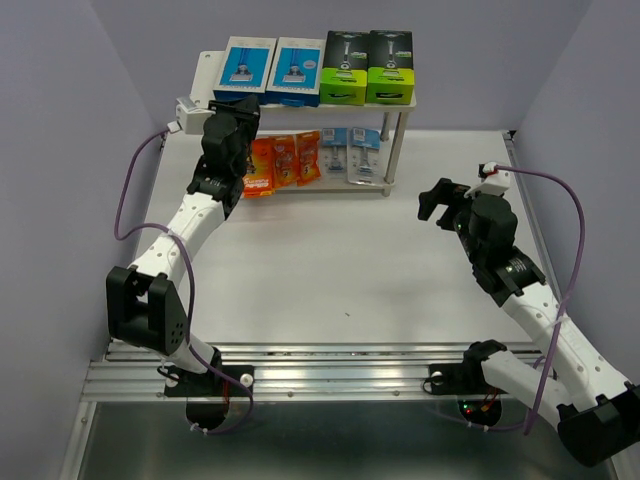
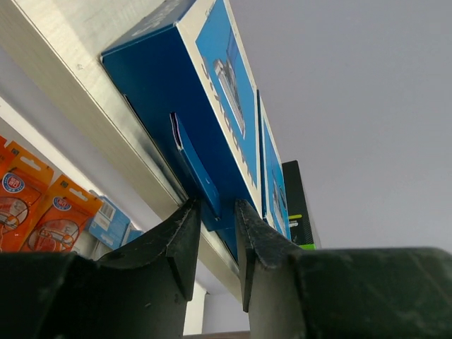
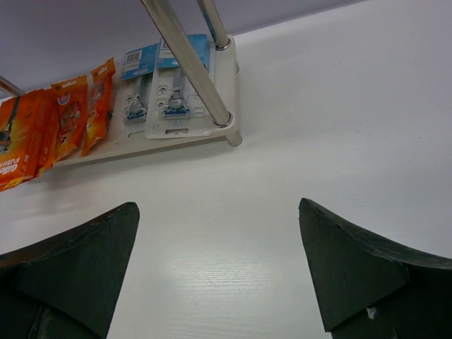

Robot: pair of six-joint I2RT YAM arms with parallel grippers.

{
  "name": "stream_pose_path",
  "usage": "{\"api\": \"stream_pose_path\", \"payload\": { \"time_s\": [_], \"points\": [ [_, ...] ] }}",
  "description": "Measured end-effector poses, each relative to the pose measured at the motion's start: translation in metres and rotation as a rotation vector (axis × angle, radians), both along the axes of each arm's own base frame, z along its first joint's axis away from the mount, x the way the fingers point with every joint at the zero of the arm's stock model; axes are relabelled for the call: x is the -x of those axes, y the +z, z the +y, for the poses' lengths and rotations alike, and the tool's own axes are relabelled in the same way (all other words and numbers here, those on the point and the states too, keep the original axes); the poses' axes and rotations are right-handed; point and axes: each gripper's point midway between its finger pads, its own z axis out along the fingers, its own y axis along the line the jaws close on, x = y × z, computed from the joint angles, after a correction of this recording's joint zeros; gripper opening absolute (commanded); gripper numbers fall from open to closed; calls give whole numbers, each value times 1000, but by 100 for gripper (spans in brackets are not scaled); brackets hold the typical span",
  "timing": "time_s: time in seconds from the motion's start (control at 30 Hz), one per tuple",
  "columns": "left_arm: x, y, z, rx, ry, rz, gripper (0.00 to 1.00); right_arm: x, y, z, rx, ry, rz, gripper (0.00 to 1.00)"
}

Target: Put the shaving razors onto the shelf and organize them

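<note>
Nearly stocked: on the top board of the shelf (image 1: 206, 72), two blue boxes (image 1: 270, 68) stand side by side at the left and two black-and-green boxes (image 1: 367, 68) stand at the right, all facing forward. On the bottom board, orange packs (image 1: 283, 162) lie at the left and light-blue cards (image 1: 352, 152) at the right. No razor pack shows on the table (image 1: 330, 270), so the placing looks all but finished. What remains appears to be straightening, chiefly of the leftmost blue box (image 2: 212, 92).

That box sits directly ahead of and above the left gripper (image 2: 217, 215), which is raised to the shelf's top-left front edge. Its jaws are drawn close, leaving only a narrow gap, and a loose flap (image 2: 194, 166) on the box's dark side runs down into that gap. Whether the fingers actually pinch the flap or merely flank it cannot be told from the left wrist view. The second blue box and a green one line up beyond the jaws, to their right. The orange packs lie below and to their left.

The right gripper (image 3: 217, 212) hangs over bare table with its jaws spread wide and nothing between them. The shelf's right front post (image 3: 187, 60) and the light-blue cards lie ahead of the jaws, toward their left and well apart from them.
</note>
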Motion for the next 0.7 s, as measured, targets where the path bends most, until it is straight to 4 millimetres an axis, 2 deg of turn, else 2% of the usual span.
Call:
{"api": "stream_pose_path", "payload": {
  "time_s": [0.37,0.43,0.63,0.67,0.7],
  "points": [
    [2,-2,-13,-44,-75,2,36,0,0,0,0,-1,0,100],
    [3,-2,-16,-53,-89,2,38,0,0,0,0,-1,0,100],
    [10,1,-24,-77,-145,2,61,1,-1,0,0,2,3,100],
    [16,0,-24,-83,-155,6,68,1,-1,0,1,2,4,100],
    [23,-1,-23,-88,-160,12,86,1,-2,0,1,1,7,100]
  ]
}}
